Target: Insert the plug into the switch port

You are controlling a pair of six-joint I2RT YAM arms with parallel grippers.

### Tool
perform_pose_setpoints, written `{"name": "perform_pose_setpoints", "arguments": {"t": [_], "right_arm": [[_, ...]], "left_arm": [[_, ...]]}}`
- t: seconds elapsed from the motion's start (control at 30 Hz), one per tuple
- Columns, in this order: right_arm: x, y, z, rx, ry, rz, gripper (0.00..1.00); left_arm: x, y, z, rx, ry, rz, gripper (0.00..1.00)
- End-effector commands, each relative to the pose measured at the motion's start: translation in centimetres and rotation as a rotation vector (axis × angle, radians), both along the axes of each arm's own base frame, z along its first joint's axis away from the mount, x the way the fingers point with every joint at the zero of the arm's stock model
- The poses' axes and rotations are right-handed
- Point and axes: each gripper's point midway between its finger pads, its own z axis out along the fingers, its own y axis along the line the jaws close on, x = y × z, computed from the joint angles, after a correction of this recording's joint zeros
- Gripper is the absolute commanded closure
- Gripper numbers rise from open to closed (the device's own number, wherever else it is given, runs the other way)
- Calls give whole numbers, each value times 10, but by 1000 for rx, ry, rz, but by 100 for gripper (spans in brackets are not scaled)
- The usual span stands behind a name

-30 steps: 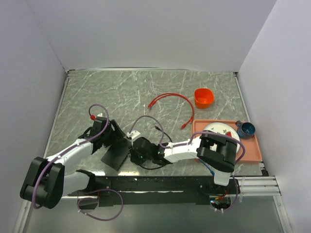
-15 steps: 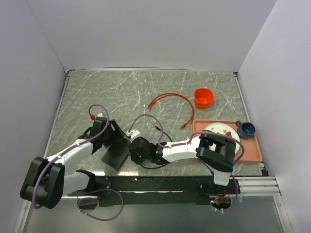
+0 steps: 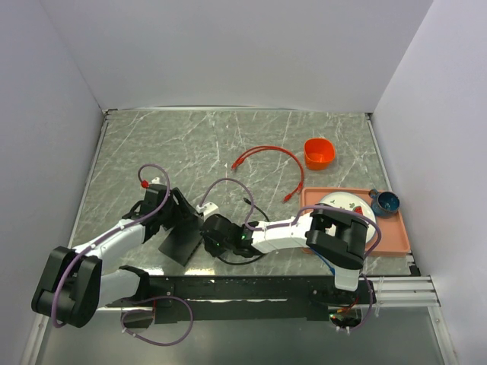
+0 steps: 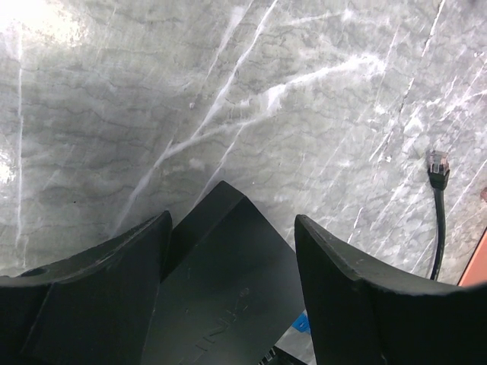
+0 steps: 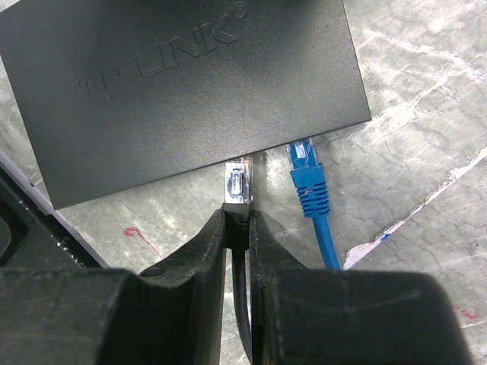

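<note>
The thin matte-black switch box point(image 3: 181, 240) lies at the near left of the table, and its TP-LINK top fills the right wrist view point(image 5: 183, 84). My left gripper point(image 3: 176, 217) straddles the box; in the left wrist view point(image 4: 232, 220) its fingers close in on both sides of the box point(image 4: 228, 296). My right gripper point(image 3: 207, 232) is shut point(image 5: 237, 217) on the black cable's clear plug point(image 5: 238, 182). The plug's tip meets the box's port edge. A blue plug point(image 5: 304, 163) sits in the neighbouring port.
A red cable point(image 3: 266, 156) and an orange cup point(image 3: 319, 152) lie further back. A salmon-pink tray point(image 3: 396, 237) with a plate point(image 3: 346, 204) and a blue cup point(image 3: 386, 202) stands at the right. The black cable's other plug point(image 4: 436, 163) lies loose on the table.
My right gripper has moved a little left and away from me with the plug, closing on the box's edge. The left arm and the box have stayed put.
</note>
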Motion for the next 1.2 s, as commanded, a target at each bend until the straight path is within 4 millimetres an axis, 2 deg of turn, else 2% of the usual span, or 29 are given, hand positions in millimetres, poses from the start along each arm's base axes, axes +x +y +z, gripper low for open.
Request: {"name": "perform_pose_setpoints", "arguments": {"t": [0.0, 0.27, 0.47, 0.67, 0.9, 1.17], "right_arm": [[30, -2, 1, 11, -101, -104, 100], [44, 5, 21, 59, -191, -107, 100], [48, 10, 26, 67, -221, -76, 100], [54, 3, 24, 58, -227, -112, 100], [69, -6, 19, 15, -210, -206, 100], [80, -20, 24, 19, -237, -298, 100]], "left_arm": [[-50, -10, -34, -56, 198, -68, 28], [-57, -14, -44, -63, 234, -100, 30], [-60, -19, -51, -43, 267, -153, 32], [-67, -29, -61, -43, 304, -192, 36], [-75, -44, -63, -46, 317, -229, 38], [-94, -44, -74, -48, 364, -229, 38]]}}
